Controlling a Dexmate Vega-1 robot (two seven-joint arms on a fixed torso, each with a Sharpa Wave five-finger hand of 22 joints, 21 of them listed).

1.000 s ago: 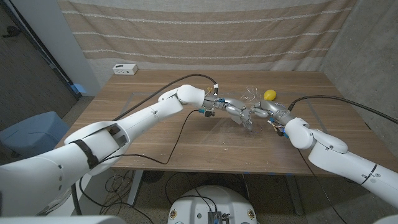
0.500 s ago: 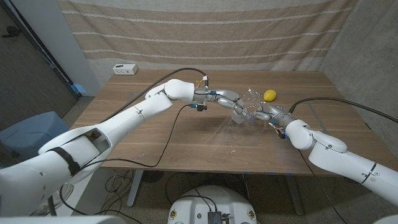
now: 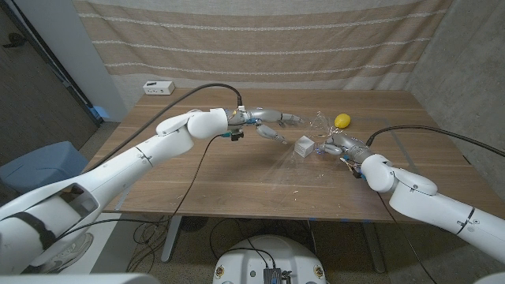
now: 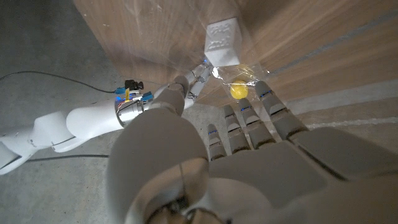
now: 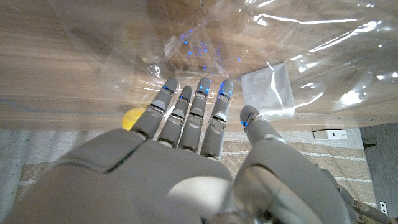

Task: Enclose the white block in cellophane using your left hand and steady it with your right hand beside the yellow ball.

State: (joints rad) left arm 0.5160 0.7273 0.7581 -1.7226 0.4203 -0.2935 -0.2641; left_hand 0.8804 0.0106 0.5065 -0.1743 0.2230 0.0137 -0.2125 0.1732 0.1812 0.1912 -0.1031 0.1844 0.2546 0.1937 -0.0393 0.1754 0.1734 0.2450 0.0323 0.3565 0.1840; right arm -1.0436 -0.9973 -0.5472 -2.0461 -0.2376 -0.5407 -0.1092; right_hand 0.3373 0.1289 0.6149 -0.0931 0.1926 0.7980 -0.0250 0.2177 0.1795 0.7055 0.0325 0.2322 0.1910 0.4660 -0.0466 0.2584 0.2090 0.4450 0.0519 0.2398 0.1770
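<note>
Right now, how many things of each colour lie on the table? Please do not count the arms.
White: 2, block and power strip
Yellow: 1, ball
Clear: 1, cellophane
Total: 4

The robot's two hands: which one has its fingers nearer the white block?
The right hand: its fingers reach almost to the white block, over the cellophane. The left hand hovers open, farther away.
</note>
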